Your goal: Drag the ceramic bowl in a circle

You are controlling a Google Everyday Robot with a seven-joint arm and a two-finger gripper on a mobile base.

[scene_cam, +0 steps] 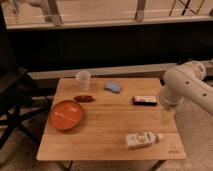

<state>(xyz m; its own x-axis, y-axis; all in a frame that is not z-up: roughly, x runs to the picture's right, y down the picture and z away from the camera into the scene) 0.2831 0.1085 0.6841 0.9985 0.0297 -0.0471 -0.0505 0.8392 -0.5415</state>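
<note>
The ceramic bowl (pixel 65 115) is a wide, shallow orange-red dish with a darker rim, resting near the left edge of the wooden table (pixel 105 147). My white arm (pixel 186 85) reaches in from the right. Its gripper (pixel 166 116) hangs over the table's right side, just to the right of a black snack bar, far from the bowl. The gripper is open and holds nothing.
A translucent white cup (pixel 83 80) stands at the back left, with a blue sponge (pixel 113 87) beside it. A dark red packet (pixel 83 98) lies just behind the bowl. The black snack bar (pixel 145 100) and a toppled white bottle (pixel 142 139) lie on the right. A dark chair (pixel 12 100) stands left of the table.
</note>
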